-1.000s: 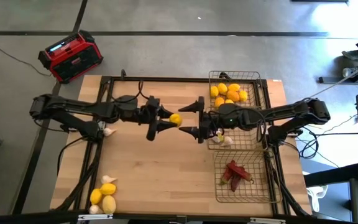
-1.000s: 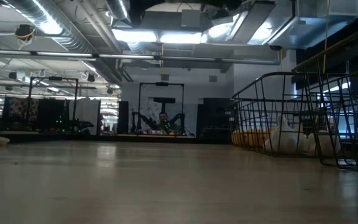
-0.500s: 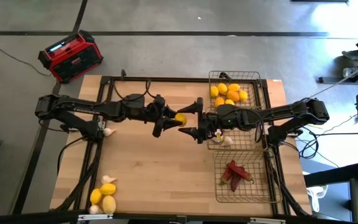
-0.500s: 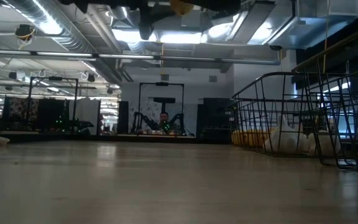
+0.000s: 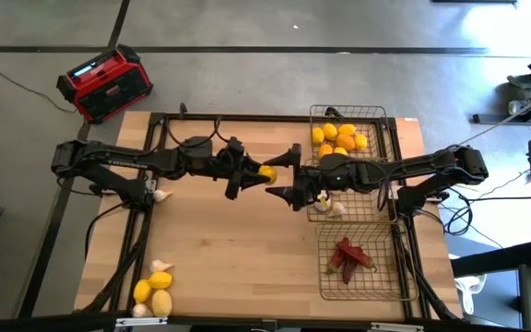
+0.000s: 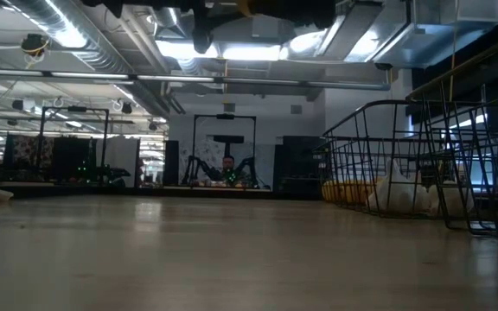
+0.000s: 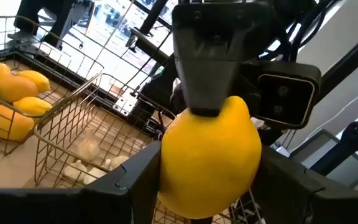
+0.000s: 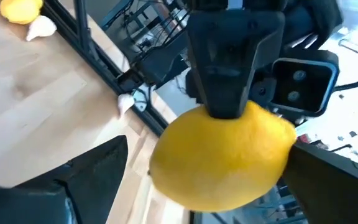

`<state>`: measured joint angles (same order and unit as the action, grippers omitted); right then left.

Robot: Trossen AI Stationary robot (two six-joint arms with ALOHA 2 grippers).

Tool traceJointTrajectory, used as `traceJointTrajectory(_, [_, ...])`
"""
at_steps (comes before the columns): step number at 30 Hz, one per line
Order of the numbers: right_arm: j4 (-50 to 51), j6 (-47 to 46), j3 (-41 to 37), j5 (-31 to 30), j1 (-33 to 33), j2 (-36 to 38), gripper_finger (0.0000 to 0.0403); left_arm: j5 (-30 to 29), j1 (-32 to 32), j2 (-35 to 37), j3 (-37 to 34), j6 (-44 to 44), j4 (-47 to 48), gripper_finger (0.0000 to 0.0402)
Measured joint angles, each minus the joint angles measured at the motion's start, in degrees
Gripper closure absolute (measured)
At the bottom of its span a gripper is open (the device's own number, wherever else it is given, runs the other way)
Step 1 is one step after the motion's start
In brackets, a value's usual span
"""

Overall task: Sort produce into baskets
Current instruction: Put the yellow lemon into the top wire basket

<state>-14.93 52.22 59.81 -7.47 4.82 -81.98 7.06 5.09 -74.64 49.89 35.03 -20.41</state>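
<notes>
3 baskets (image 5: pixel 384 121) at right are partly filled — 1 lemon (image 5: pixel 266 173) is clamped by the left gripper (image 5: pixel 252 177) mid-frame between the right gripper's (image 5: pixel 285 175) spread fingers, while leftover produce (image 5: pixel 152 290) at lower left remains unsorted.

Both arms are black, built of slim tubular links joined by thicker rounded housings. The left arm (image 5: pixel 127 164) runs in from the left of the high view, the right arm (image 5: pixel 413 171) from the right. Thin dark cables loop beside each arm's base and along its links.

The left gripper (image 5: pixel 258 174) and the right gripper (image 5: pixel 280 175) each end in two long, tapering black fingers with pointed tips.

In the right wrist view, centre frame, the left gripper's finger (image 8: pixel 235 56) is a matte charcoal wedge, with a boxy black wrist camera housing (image 8: pixel 303 84) beside it, its two small round lenses set in a pale-rimmed face.
</notes>
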Motion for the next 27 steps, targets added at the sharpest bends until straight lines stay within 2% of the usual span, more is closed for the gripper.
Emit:
traceJointTrajectory(10, [-2.75,5.14,0.02,0.18,0.09,-0.54,0.0006,0.42,0.04,-0.84,0.00,1.81,0.21,0.0192])
traceJointTrajectory(17, [-1.76,5.42,0.04,-1.96,0.09,-1.76,0.0006,0.89,0.04,-0.88,0.00,2.36,-0.86,0.0192])
traceJointTrajectory(27, [-2.32,6.52,0.04,-2.03,0.09,-1.90,0.0006,1.60,0.26,-0.86,0.00,2.05,-0.76,0.0192])
